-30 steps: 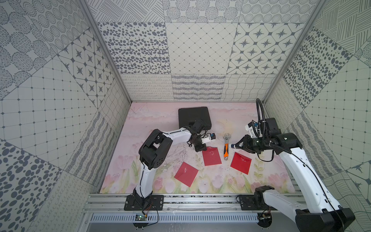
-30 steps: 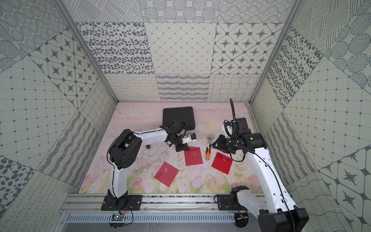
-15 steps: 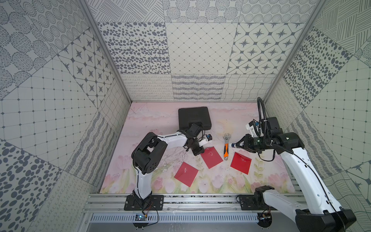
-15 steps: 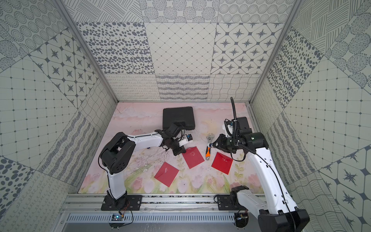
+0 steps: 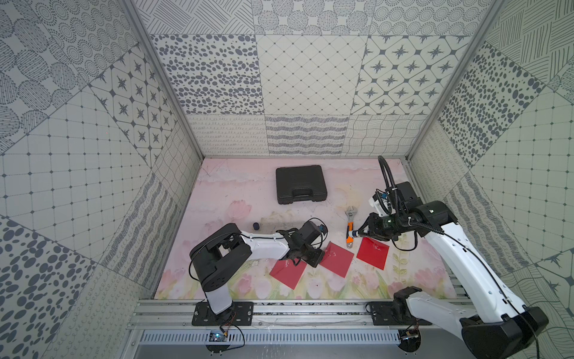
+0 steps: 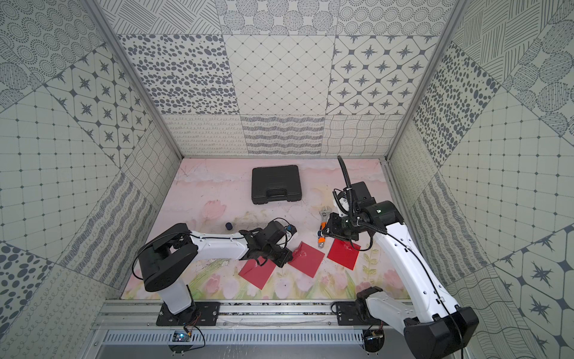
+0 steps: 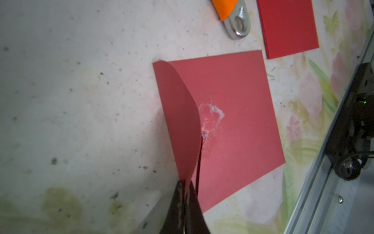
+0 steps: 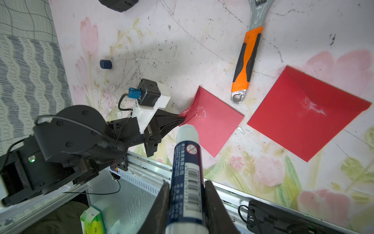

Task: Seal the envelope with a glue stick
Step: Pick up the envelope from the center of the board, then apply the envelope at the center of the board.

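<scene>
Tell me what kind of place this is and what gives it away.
Most likely a robot lab test cell: walls of mixed patterned panels box in a flower-print table, and the left arm and right arm are bolted to an aluminium rail at its front edge.

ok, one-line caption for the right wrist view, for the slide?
Right end effector grips the uncapped glue stick while the left end effector pinches the flap of a glue-smeared red envelope.

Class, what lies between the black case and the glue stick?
The orange-handled wrench lies between the black case and the glue stick, as both top views show.
</scene>
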You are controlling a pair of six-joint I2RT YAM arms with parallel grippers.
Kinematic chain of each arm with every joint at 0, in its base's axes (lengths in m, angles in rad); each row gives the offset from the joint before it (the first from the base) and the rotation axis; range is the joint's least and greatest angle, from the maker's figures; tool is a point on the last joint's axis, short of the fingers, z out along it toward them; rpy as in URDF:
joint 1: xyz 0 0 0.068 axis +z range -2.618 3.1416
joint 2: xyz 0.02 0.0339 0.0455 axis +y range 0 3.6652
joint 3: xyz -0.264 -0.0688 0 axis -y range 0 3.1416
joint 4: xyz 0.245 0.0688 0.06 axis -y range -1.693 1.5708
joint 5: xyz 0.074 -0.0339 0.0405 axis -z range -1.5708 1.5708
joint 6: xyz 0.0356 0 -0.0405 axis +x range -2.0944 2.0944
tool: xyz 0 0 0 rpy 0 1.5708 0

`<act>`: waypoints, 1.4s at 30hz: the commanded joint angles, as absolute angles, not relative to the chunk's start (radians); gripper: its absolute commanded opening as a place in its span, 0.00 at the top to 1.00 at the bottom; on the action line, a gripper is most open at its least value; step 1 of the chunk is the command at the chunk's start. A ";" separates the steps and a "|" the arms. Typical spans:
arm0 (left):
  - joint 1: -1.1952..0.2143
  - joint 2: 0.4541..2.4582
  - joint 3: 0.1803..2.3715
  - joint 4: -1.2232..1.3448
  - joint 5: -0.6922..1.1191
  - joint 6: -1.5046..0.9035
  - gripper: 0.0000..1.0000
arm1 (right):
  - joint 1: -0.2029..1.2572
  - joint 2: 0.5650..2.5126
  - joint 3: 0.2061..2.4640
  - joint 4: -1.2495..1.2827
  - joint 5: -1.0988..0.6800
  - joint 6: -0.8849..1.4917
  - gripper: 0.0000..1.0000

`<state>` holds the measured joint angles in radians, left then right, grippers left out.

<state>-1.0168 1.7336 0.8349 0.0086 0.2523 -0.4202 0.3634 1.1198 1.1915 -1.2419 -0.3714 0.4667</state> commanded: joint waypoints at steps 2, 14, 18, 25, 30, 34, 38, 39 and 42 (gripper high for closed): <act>-1.105 1.697 0.765 0.055 0.030 -0.817 1.00 | 0.436 1.149 1.216 -1.239 -0.316 0.503 1.00; -1.133 1.658 0.608 0.258 0.025 -0.893 1.00 | 0.659 1.355 1.230 -1.245 -0.204 0.549 1.00; -1.132 1.649 0.589 0.285 0.032 -0.893 1.00 | 0.708 1.438 1.231 -1.225 -0.184 0.558 1.00; -1.127 1.675 0.603 0.298 0.074 -0.881 1.00 | 0.741 1.532 1.226 -1.181 -0.152 0.569 1.00; -1.122 1.691 0.606 0.310 0.098 -0.883 1.00 | 0.748 1.581 1.226 -1.159 -0.132 0.565 1.00; -1.122 1.695 0.608 0.311 0.100 -0.885 1.00 | 0.749 1.607 1.224 -1.139 -0.123 0.558 1.00; -1.122 1.706 0.610 0.317 0.108 -0.888 1.00 | 0.750 1.635 1.221 -1.122 -0.121 0.553 1.00; -1.121 1.705 0.609 0.316 0.108 -0.890 1.00 | 0.751 1.642 1.220 -1.117 -0.125 0.553 1.00; -1.122 1.704 0.608 0.316 0.108 -0.892 1.00 | 0.754 1.662 1.212 -1.109 -0.124 0.550 1.00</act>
